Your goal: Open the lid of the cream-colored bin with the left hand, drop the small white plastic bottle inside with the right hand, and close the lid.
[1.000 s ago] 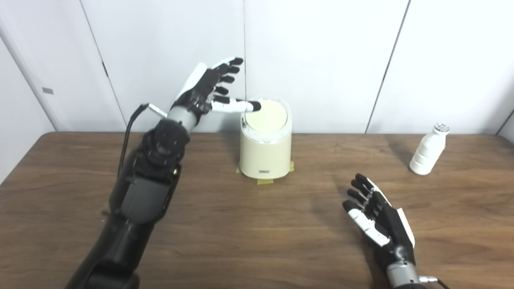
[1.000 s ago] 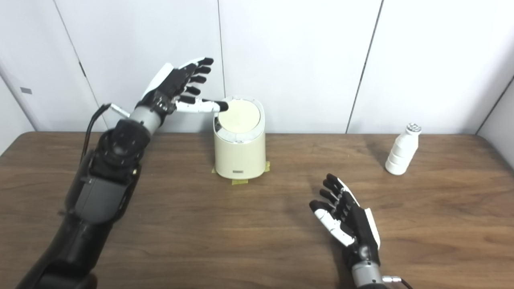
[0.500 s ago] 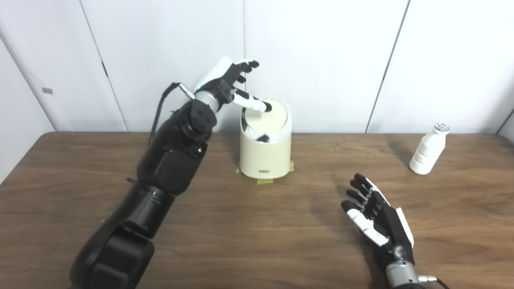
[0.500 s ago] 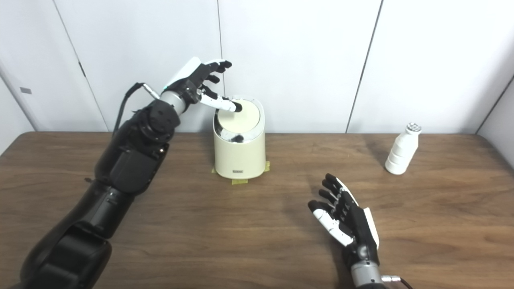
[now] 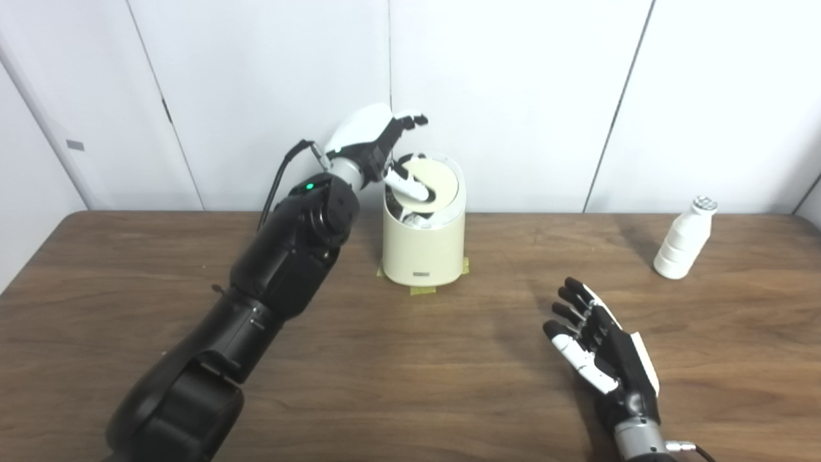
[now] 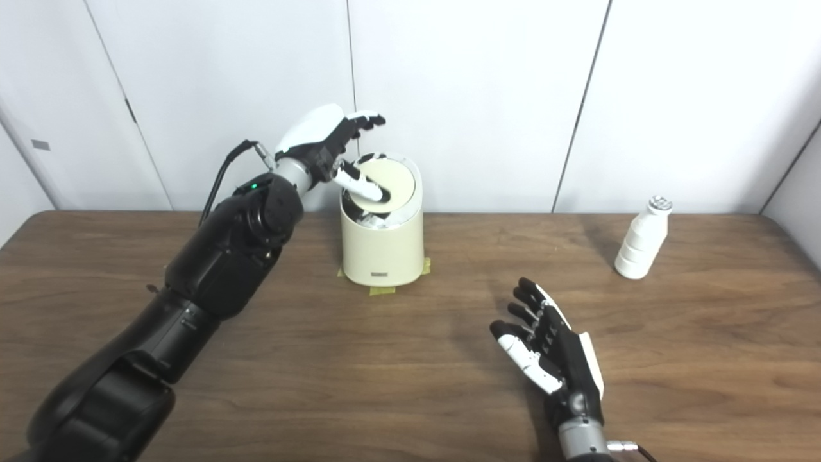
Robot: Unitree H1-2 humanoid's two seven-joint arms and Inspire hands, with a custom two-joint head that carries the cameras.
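Note:
The cream-colored bin (image 5: 423, 247) stands at the back middle of the table, against the wall. Its round lid (image 5: 436, 181) is flat and closed, the shiny rim around it showing dark and white reflections at the front. My left hand (image 5: 385, 144) is over the bin's left rim, fingers spread, thumb pressing on the lid. The small white plastic bottle (image 5: 684, 240) stands upright at the far right of the table. My right hand (image 5: 600, 350) hovers open, palm facing left, low over the table at the front right, well short of the bottle.
Yellow tape tabs (image 5: 423, 290) mark the bin's base. The wooden table (image 5: 397, 359) runs to a white panelled wall (image 5: 513, 96) behind. A black cable (image 5: 282, 167) loops off my left wrist.
My left hand has swung over the bin and its thumb has come down onto the lid, which is still flat. The right hand and bottle have stayed put.

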